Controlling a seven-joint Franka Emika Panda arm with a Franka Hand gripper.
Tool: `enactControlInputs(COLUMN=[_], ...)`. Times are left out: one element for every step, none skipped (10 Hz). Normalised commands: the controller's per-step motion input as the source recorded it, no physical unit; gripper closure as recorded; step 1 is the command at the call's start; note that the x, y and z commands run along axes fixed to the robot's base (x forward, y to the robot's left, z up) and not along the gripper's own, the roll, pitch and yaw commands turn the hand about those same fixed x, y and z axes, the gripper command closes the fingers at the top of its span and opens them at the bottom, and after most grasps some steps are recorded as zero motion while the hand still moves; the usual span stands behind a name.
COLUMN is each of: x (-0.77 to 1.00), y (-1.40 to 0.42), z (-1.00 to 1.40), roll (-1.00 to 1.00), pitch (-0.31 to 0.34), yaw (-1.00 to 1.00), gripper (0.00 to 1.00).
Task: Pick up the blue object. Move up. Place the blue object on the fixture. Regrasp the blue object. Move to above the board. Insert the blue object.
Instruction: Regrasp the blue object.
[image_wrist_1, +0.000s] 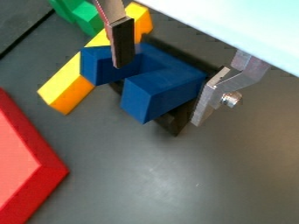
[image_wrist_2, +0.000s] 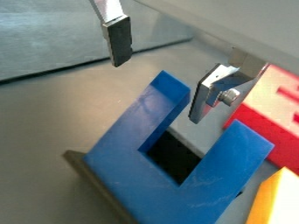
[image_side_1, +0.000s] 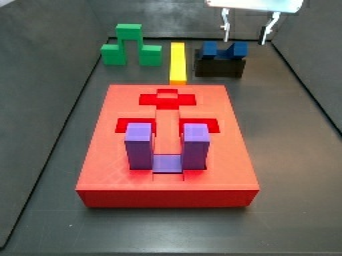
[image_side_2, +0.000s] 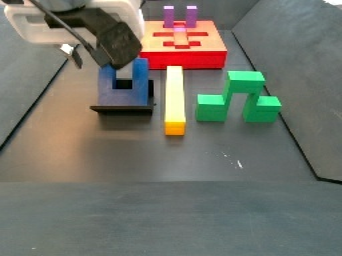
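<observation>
The blue object (image_side_1: 225, 50) rested on the fixture (image_side_1: 221, 67), prongs pointing up, at about one o'clock from the board (image_side_1: 167, 140) in a side view; in both wrist views it sat squarely over the black block, with the recess showing dark between its prongs. The gripper (image_side_1: 247, 27) hung just above it, jaws spread and holding nothing; in a wrist view one finger (image_wrist_1: 119, 44) stood beside the bar of the blue object and the other finger (image_wrist_1: 216, 94) off its far flank, neither clearly pressing on it.

By this showing, the pick, the lift and the placing on the fixture appeared done; the regrasp looked to be the step in hand, not yet closed; the carry to above the board and the insertion were left.

On the board the purple block (image_side_1: 166, 146) stood in its U-shaped recess at six o'clock from the cross-shaped recess (image_side_1: 167, 98); the yellow bar (image_side_1: 178, 61) lay on the surface just beside the fixture at nine o'clock, and the green block (image_side_1: 126, 46) farther out the same way.
</observation>
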Motion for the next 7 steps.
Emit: enactControlInputs(x=[-0.03,-0.03,-0.06,-0.10,-0.19,-0.26,-0.25], y=[0.00,0.00,-0.15,-0.26,-0.27,-0.26,-0.23], z=[0.00,-0.01,-0.09,-0.15,-0.23,-0.29,-0.27], roll=[0.89,0.93,1.00,1.00,1.00,1.00,1.00], pitch=[-0.014,-0.003,0.000,0.000,0.000,0.000,0.000], yaw=[0.07,0.08,0.13,0.16,0.18,0.19,0.17], gripper=[0.00,0.00,0.00,0.00,0.00,0.00,0.00])
